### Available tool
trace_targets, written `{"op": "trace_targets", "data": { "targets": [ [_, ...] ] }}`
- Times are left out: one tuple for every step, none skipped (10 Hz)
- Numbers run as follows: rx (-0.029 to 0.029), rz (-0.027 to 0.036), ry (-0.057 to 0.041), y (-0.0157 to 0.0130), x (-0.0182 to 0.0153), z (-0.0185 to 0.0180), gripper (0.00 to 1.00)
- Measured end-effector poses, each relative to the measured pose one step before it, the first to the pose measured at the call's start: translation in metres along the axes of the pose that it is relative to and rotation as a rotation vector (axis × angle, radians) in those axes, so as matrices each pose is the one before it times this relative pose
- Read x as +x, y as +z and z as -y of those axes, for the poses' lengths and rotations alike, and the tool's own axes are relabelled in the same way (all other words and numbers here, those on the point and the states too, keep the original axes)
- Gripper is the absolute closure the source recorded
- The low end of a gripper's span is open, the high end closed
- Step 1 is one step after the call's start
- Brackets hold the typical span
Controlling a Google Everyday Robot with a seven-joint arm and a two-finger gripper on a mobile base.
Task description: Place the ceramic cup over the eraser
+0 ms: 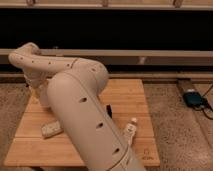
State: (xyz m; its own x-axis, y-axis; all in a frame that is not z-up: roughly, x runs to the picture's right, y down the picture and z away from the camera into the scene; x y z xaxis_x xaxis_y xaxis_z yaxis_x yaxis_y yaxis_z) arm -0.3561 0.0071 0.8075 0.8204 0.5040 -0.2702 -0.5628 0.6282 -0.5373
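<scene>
At centre left of the frame, over the left part of the table (142, 102), the gripper (40, 98) hangs closed, largely masked by the arm (82, 107). What it grips cannot be told, and the cup is not visible. The eraser (109, 111) lies to its right, at frame centre, just past the arm's thick link, with its long axis roughly up-down in the frame. The carry would probably run rightward.

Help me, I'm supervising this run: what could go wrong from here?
The hand, shut well above the table's back-left corner, is masked by the arm, so a cup grip can't be confirmed. The eraser sits half hidden behind the arm, with the squeeze bottle nearby; a swing could knock either.
</scene>
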Motion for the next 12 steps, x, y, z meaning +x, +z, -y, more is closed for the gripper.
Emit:
{"op": "trace_targets", "data": {
  "targets": [
    [0.01262,0.00928,0.00442,-0.01607,0.00897,-0.00076,1.0],
    [0.01409,0.00175,0.00802,-0.01036,0.0081,0.00141,1.0],
    [0.0118,0.00155,0.01296,-0.01272,0.01011,-0.00033,1.0],
    [0.00626,0.00381,0.01102,-0.01145,0.00989,-0.00146,1.0],
    [0.0165,0.00152,0.02023,-0.01357,0.01688,0.00312,1.0],
    [0.00876,-0.00012,0.01717,-0.00863,0.01183,0.0024,1.0],
    [0.01186,-0.00104,0.01858,-0.00916,0.01327,0.00199,1.0],
    [0.00994,-0.00043,0.02106,-0.00921,0.01365,0.0023,1.0],
    [0.01204,-0.00235,0.03565,-0.01029,0.01719,0.00947,1.0],
    [0.00553,-0.00239,0.0283,-0.00659,0.01156,0.00768,1.0],
    [0.00424,-0.00168,0.02694,-0.00666,0.01084,0.00617,1.0],
    [0.00597,-0.00099,0.03025,-0.00729,0.01134,0.00691,1.0]
  ]
}}
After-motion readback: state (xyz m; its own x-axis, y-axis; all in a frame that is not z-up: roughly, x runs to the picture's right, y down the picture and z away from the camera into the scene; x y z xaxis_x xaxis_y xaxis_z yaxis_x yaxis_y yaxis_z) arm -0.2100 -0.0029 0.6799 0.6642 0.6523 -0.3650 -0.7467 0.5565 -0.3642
